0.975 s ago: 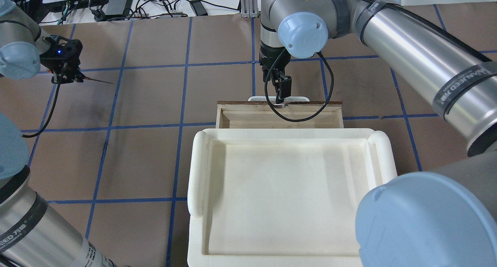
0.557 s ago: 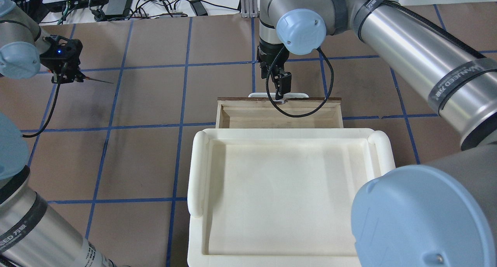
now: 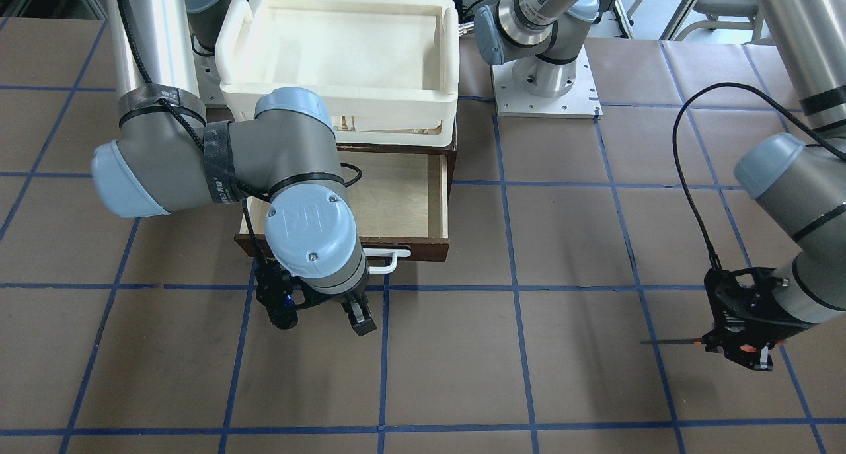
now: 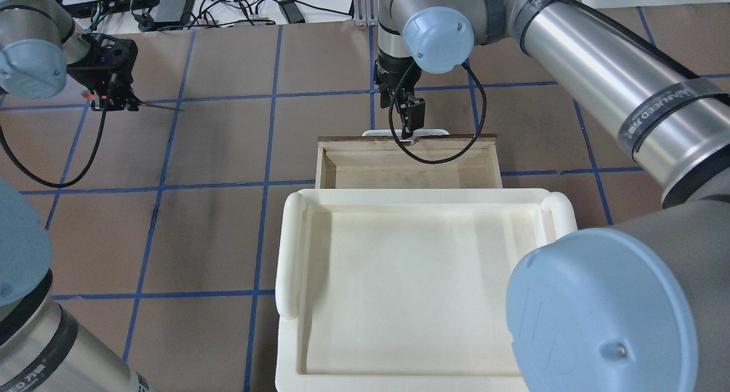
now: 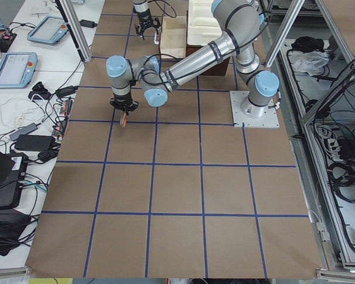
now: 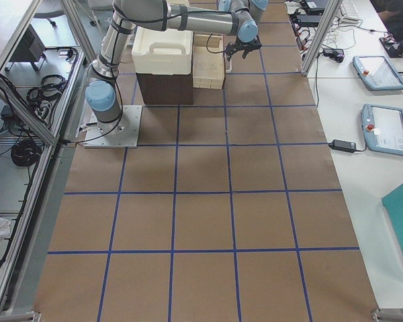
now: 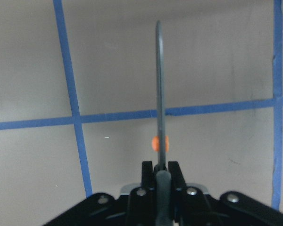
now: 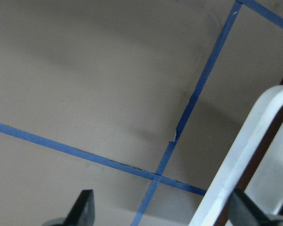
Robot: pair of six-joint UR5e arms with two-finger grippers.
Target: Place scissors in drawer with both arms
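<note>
Dark scissors (image 7: 159,70) sit clamped in left claw (image 7: 161,167); right claw (image 8: 162,208) gapes near drawer (image 3: 437,196).

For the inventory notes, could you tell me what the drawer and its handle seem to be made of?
Drawer: likely wood, pale matte interior with faint grain, dark-brown front. Handle: probably white plastic, smooth, evenly coloured bar.

White foam tray (image 4: 290,249) (rounded rim), brown table (image 4: 217,238), blue tape lines (image 4: 266,183), cables (image 4: 251,7)
</note>
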